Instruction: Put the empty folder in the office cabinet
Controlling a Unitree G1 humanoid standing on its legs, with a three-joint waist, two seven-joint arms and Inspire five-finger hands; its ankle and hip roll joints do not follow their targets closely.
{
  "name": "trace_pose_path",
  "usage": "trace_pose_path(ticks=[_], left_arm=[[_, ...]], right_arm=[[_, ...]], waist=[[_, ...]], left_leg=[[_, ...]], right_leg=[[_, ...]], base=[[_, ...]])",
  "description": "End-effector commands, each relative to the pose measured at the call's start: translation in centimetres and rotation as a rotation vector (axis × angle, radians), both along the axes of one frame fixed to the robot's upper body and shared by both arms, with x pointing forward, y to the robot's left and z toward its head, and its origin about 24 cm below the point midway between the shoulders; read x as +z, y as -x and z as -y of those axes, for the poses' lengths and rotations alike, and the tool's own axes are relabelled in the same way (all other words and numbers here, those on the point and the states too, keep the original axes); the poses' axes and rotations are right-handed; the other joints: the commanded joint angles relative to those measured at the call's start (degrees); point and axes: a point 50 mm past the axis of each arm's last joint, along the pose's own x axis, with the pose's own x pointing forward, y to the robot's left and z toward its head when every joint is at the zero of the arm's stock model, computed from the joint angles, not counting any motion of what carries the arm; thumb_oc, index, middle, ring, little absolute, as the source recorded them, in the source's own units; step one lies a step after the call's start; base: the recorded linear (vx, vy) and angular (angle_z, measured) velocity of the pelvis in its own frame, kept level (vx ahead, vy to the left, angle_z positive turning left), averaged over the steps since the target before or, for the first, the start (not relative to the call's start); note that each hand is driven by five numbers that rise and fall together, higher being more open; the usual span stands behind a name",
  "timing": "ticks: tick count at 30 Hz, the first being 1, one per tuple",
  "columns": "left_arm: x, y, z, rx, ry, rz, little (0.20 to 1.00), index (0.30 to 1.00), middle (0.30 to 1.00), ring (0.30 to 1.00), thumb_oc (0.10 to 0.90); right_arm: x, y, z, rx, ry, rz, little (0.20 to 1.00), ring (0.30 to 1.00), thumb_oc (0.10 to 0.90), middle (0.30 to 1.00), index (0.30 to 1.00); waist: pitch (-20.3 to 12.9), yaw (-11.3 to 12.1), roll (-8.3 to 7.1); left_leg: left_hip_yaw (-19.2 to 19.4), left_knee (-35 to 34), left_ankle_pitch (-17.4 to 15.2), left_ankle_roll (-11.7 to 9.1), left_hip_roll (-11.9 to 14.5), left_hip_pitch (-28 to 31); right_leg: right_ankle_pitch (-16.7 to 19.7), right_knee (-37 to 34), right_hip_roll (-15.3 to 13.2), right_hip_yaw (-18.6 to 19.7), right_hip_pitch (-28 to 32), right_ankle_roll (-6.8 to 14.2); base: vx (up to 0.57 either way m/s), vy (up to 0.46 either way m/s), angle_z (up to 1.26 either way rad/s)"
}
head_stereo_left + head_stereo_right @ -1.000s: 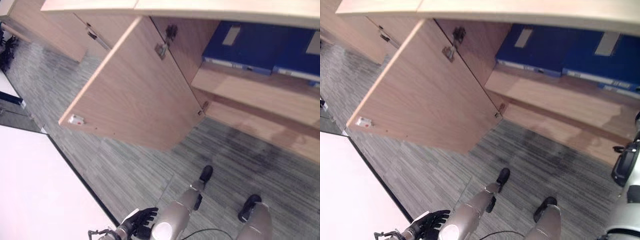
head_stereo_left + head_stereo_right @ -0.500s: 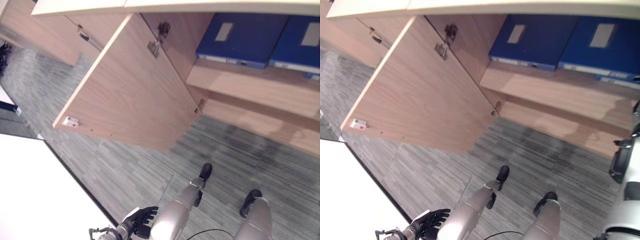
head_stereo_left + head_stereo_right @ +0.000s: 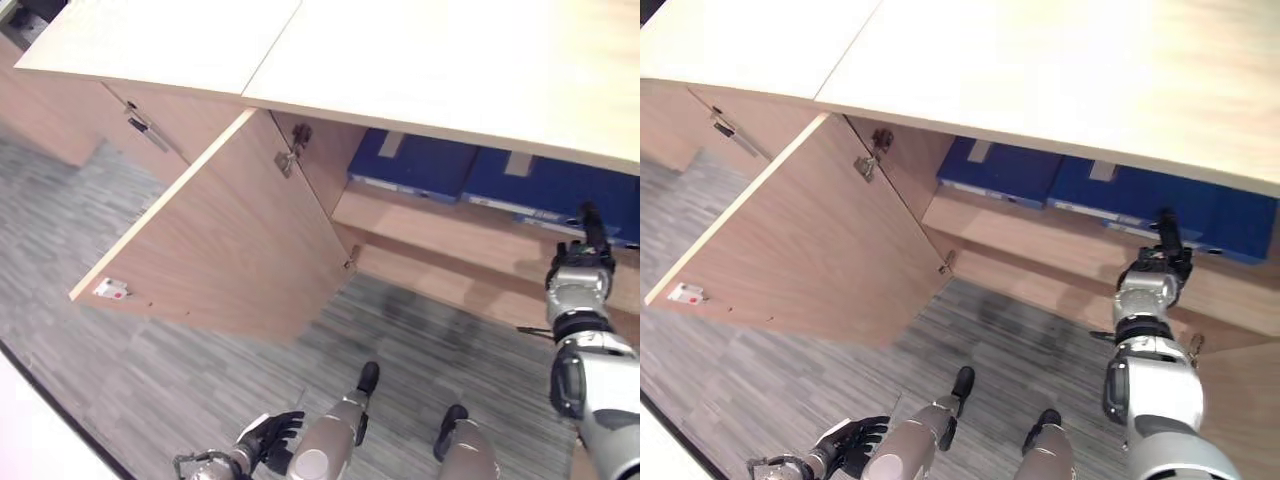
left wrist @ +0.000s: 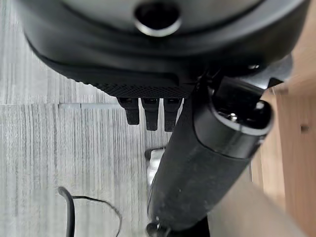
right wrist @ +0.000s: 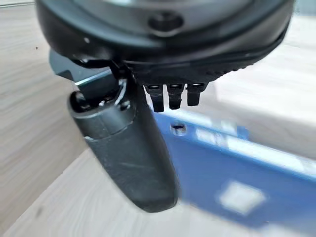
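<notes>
Three blue folders (image 3: 1120,190) lie flat on the cabinet shelf (image 3: 1040,235), long axes across it. The right hand (image 3: 1167,245), fingers straight and holding nothing, points at their front edge at 12 o'clock, nearer than the left hand (image 3: 270,440), relaxed low by the floor. The door (image 3: 220,250) stands open at 9 o'clock, leaving the shelf front free.

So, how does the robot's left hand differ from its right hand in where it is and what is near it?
The left hand hangs low over the grey carpet, while the right hand is raised to the open cabinet's shelf. The left hand has only floor around it; the right hand is next to a blue folder lying on the shelf. Both are dark, with fingers straight, and hold nothing.
</notes>
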Motion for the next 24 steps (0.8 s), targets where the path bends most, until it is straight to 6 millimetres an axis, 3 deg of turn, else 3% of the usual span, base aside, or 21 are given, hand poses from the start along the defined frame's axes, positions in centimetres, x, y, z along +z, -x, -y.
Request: trace_pose_path(ticks=[1, 3, 9, 15, 18, 19, 20, 22, 24], left_arm=[[-0.7, 1.2, 2.3, -0.021, 0.07, -0.028, 0.9, 0.9, 0.9, 0.9, 0.8], [-1.1, 1.5, 2.1, -0.004, 0.046, -0.049, 0.9, 0.9, 0.9, 0.9, 0.8], [-1.7, 2.1, 1.9, 0.031, 0.018, -0.078, 0.9, 0.9, 0.9, 0.9, 0.8], [-2.0, 2.4, 2.0, 0.076, 0.013, -0.089, 0.9, 0.9, 0.9, 0.9, 0.8], [-2.2, 2.6, 2.0, 0.095, 0.006, -0.095, 0.9, 0.9, 0.9, 0.9, 0.8], [-2.2, 2.5, 1.9, 0.097, -0.003, -0.092, 0.9, 0.9, 0.9, 0.9, 0.8], [-2.2, 2.6, 1.9, 0.088, -0.007, -0.092, 0.9, 0.9, 0.9, 0.9, 0.8], [-2.2, 2.5, 1.9, 0.077, -0.009, -0.087, 0.9, 0.9, 0.9, 0.9, 0.8], [-1.9, 1.9, 1.8, 0.049, -0.019, -0.057, 0.9, 0.9, 0.9, 0.9, 0.8]], right_arm=[[4.7, 0.5, 2.1, -0.066, 0.2, 0.182, 0.9, 0.9, 0.8, 0.9, 0.9], [2.3, 0.8, 0.0, -0.009, 0.193, 0.157, 0.9, 0.9, 0.8, 0.9, 0.9], [-2.7, 2.5, -2.4, 0.092, 0.193, 0.041, 0.9, 0.9, 0.8, 0.9, 0.9], [-4.8, 4.3, -3.2, 0.136, 0.221, -0.002, 0.9, 0.9, 0.8, 0.9, 0.9], [-6.0, 5.9, -1.9, 0.107, 0.291, -0.097, 0.9, 0.9, 0.8, 0.9, 0.9], [-6.0, 6.5, -0.6, 0.077, 0.365, -0.161, 0.441, 0.441, 0.494, 0.441, 0.441], [-5.8, 6.9, 0.2, 0.063, 0.429, -0.203, 0.3, 0.3, 0.4, 0.3, 0.3], [-5.3, 7.1, 0.9, 0.049, 0.498, -0.242, 0.3, 0.3, 0.4, 0.3, 0.3], [-3.6, 7.1, 3.8, 0.017, 0.73, -0.403, 0.3, 0.3, 0.4, 0.3, 0.3]], waist=[[-2.73, -0.41, -1.21], [-4.01, -1.74, -2.43], [-6.53, -3.59, -4.15], [-7.81, -4.77, -5.19], [-8.55, -5.4, -5.38], [-8.87, -5.72, -5.33], [-8.72, -5.71, -5.33], [-8.78, -5.72, -5.19], [-8.11, -5.42, -4.76]], left_leg=[[-0.59, 2.1, -13.08, -0.33, 2.69, 5.99], [-0.07, 0.36, -12.42, -0.27, 3.37, 7.6], [0.83, -2.84, -11.42, -0.48, 4.77, 11.02], [1.09, -4.36, -10.91, -0.6, 5.42, 12.27], [1.22, -5.06, -10.74, -0.67, 5.64, 12.62], [1.16, -5.28, -10.66, -0.69, 5.73, 12.58], [1.23, -5.24, -10.94, -0.7, 5.83, 12.82], [1.04, -5.3, -10.6, -0.62, 5.78, 12.39], [0.89, -5.25, -10.37, -0.66, 5.77, 11.89]], right_leg=[[-0.83, -6.56, 1.75, 0.25, 6.57, 0.88], [0.08, -8.3, 2.51, 0.31, 7.67, 0.66], [1.02, -10.44, 3.58, 0.31, 9.63, 0.31], [1.1, -10.78, 4.04, 0.23, 10.16, 0.18], [1.29, -11.56, 4.22, 0.14, 10.49, 0.09], [1.41, -11.92, 4.32, 0.04, 10.5, 0.0], [0.97, -11.63, 4.41, 0.06, 10.6, -0.1], [1.44, -12.01, 4.4, -0.05, 10.41, -0.07], [1.57, -11.93, 4.33, -0.08, 9.75, -0.02]], base=[[0.03, 0.008, -0.2], [0.04, 0.001, -0.2], [0.03, -0.015, -0.17], [0.01, -0.015, -0.1], [0.0, 0.0, 0.0], [0.02, -0.03, 0.03], [0.01, -0.037, 0.02], [-0.01, -0.014, -0.04], [-0.04, -0.017, -0.01]])
